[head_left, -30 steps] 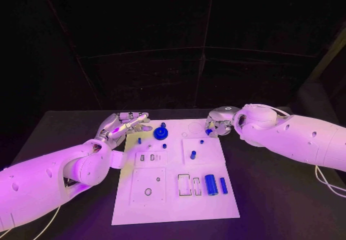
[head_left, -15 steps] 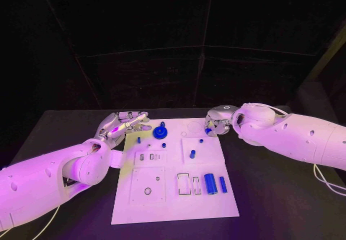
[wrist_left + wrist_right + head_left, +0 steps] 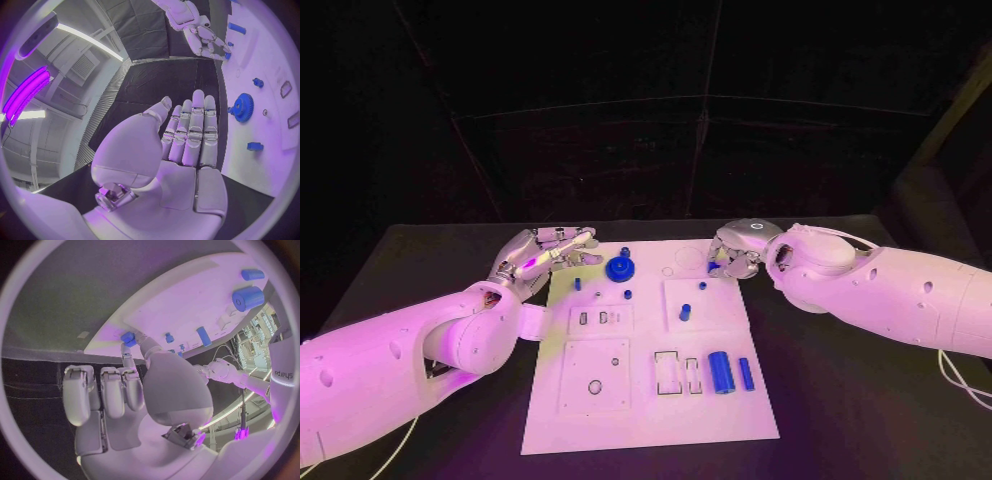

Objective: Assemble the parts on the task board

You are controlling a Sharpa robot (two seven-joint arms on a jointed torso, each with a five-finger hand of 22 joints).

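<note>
On the black table (image 3: 430,270) we see the white task board (image 3: 646,400) lying flat in the middle, its blue parts spread over it: a gear (image 3: 620,266) near the far edge, a thick cylinder (image 3: 720,371) and a thin rod (image 3: 746,372) side by side near the right edge. Our left hand (image 3: 542,250) hovers at the board's far left corner, fingers straight and close together, holding nothing. Our right hand (image 3: 737,252) sits at the far right corner, pinching a small blue part (image 3: 127,337) between thumb and a fingertip. Bare table lies along both long sides of the board.
</note>
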